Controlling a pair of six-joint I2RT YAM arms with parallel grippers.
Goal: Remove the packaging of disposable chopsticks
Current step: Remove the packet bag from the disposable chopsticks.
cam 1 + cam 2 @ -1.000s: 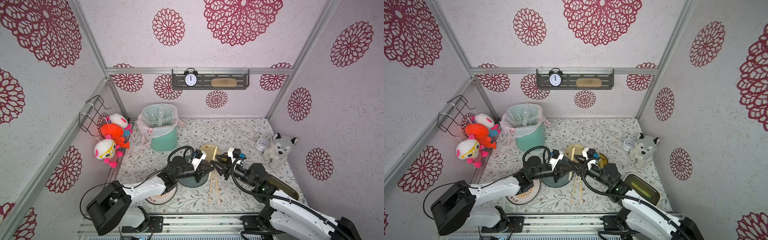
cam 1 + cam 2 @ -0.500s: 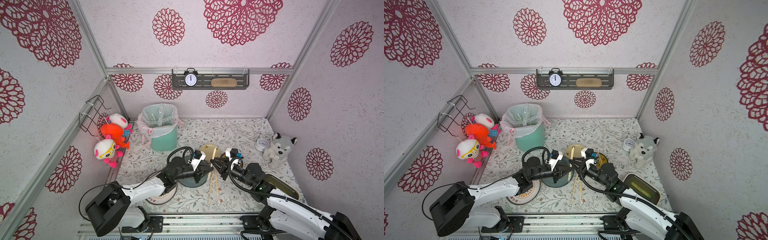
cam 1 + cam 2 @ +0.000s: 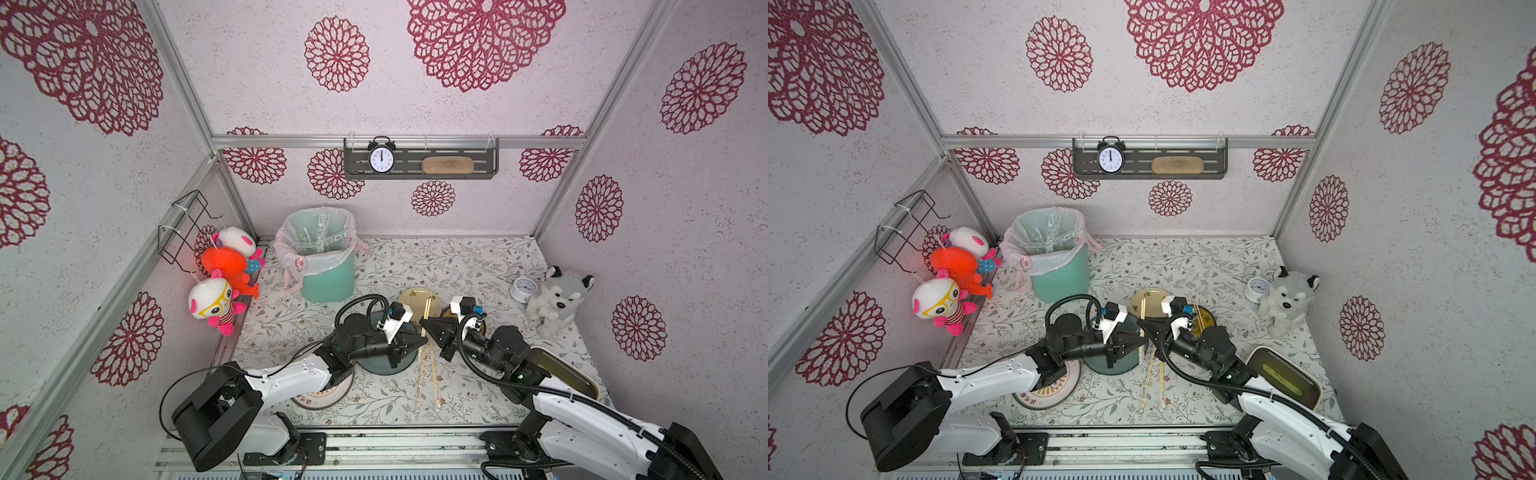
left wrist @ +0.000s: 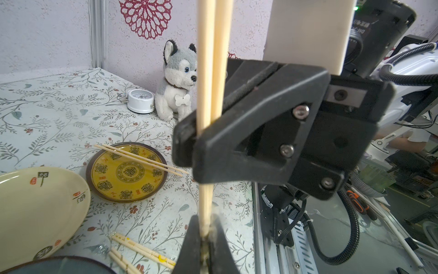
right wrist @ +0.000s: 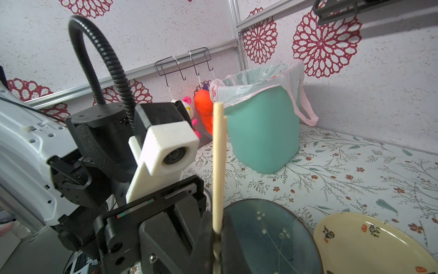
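One pair of disposable chopsticks (image 4: 209,71) is held off the table between both arms. My left gripper (image 4: 205,229) is shut on one end of it, and a wisp of clear packaging (image 4: 216,223) clings at the jaws. Further along the pair, my right gripper (image 5: 216,233) is shut on the sticks (image 5: 218,166), whose bare free end points upward. In a top view the grippers meet tip to tip, left (image 3: 424,340) and right (image 3: 422,321). Two more pairs (image 3: 420,376) lie on the table in clear sleeves. Several empty sleeves (image 3: 319,232) sit in the bin.
A dark blue plate (image 3: 386,368) lies under my left gripper and a cream plate (image 3: 409,296) behind it. Bare chopsticks (image 4: 142,159) rest on a yellow plate (image 4: 111,187). A lined green bin (image 3: 328,280) stands at the back left. A husky plush (image 3: 559,297), white timer (image 3: 521,289) and green tray (image 3: 575,376) are at the right.
My right gripper has closed on the held pair. The left gripper has stayed shut and in place.
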